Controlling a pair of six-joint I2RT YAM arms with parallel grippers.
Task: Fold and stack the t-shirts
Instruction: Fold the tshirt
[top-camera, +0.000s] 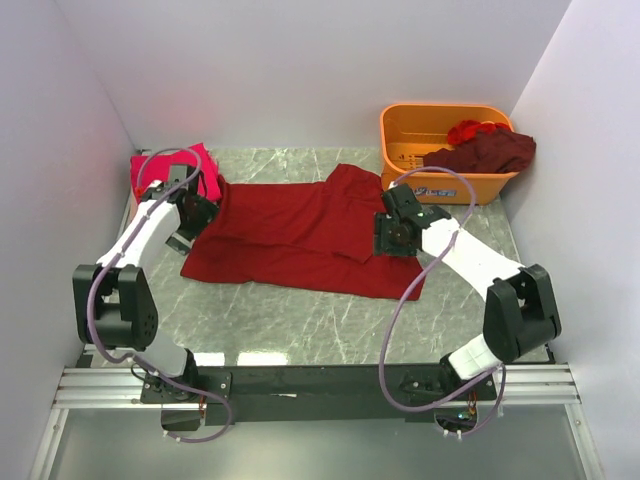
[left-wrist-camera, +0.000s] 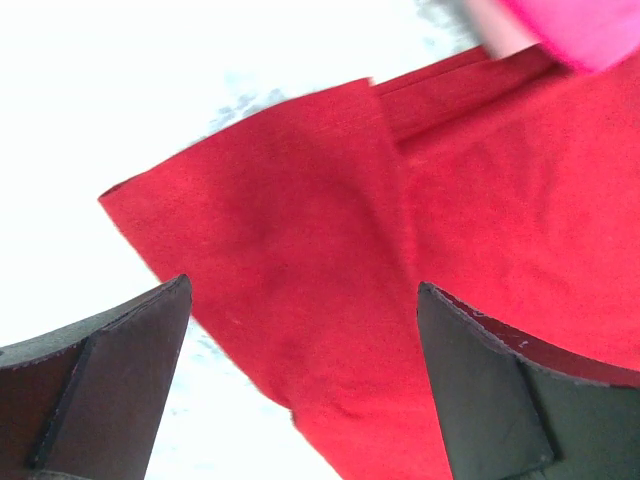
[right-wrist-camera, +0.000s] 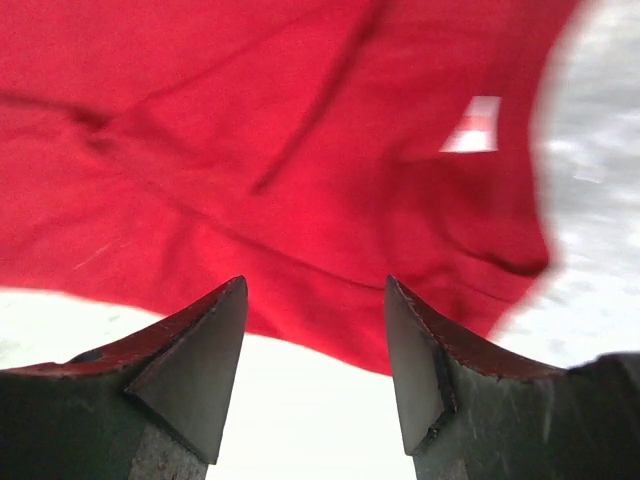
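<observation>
Table (top-camera: 300, 325): grey-green marble top, walls on 3 sides. Near edge is cut off by the arm-mount rail.

Crimson t-shirt (top-camera: 290, 235): spread flat at table centre, running left-right. Left edge is partly hidden under the L arm's wrist, right end under the R arm's wrist. Left wrist view shows one flap lying over the body of the cloth; the rest is cut off by the frame.

Orange basket (top-camera: 400, 135): far right, standing on the table just beyond the crimson t-shirt's right end. Interior is only partly visible.

Maroon garment (top-camera: 490, 152): bunched over the basket's right rim. Shape can't be made out.

Pink t-shirt (top-camera: 195, 165): folded, far-left corner, just beyond the L arm. Near part is hidden by arm and cable.

Red cloth (top-camera: 468, 128): small crumpled piece in the basket at the far rim; type can't be told.

Labels: a white sticker (top-camera: 440, 190) sits on the basket's near wall, text illegible. A white neck label (right-wrist-camera: 480, 125) sits on the crimson t-shirt, blurred, no writing readable.

L gripper (left-wrist-camera: 300, 290): jaws spread wide, nothing between them, poised over the shirt's left flap. Contact w/ cloth can't be told.

R gripper (right-wrist-camera: 315, 285): jaws parted, narrower than L, nothing held, poised at the shirt's edge near the neck label. Dark fingers (right-wrist-camera: 200, 350) appear clear of the cloth.
</observation>
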